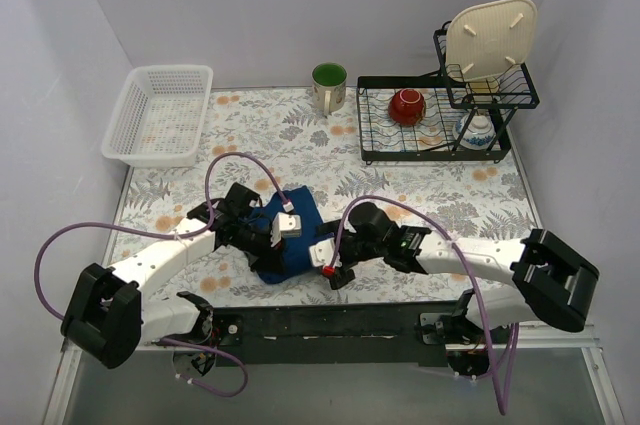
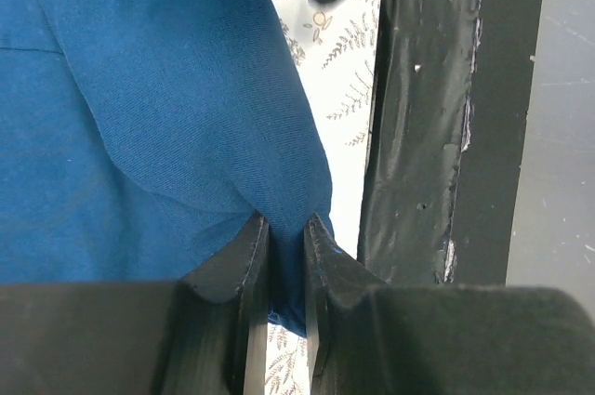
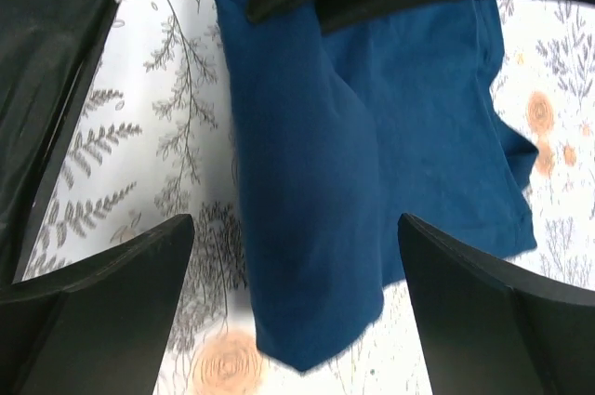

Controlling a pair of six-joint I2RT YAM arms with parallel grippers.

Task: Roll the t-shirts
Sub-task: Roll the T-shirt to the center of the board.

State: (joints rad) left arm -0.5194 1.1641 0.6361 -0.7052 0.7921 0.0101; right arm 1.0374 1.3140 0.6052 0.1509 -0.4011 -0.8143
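Note:
The dark blue t-shirt (image 1: 283, 267) lies bunched on the flower-patterned table near its front edge, between my two arms. My left gripper (image 1: 273, 243) is shut on a fold of it. In the left wrist view the cloth (image 2: 167, 116) is pinched between the two black fingers of that gripper (image 2: 286, 224). My right gripper (image 1: 319, 256) hovers at the shirt's right side, open. In the right wrist view its gripper (image 3: 296, 220) straddles a folded corner of the t-shirt (image 3: 316, 228) without touching it.
A white basket (image 1: 160, 115) stands at the back left. A green mug (image 1: 329, 85) is at the back centre. At the back right, a black dish rack (image 1: 372, 135) holds a red bowl (image 1: 407, 105) and a cream board (image 1: 490, 37). A black rail (image 2: 418, 135) runs along the near edge.

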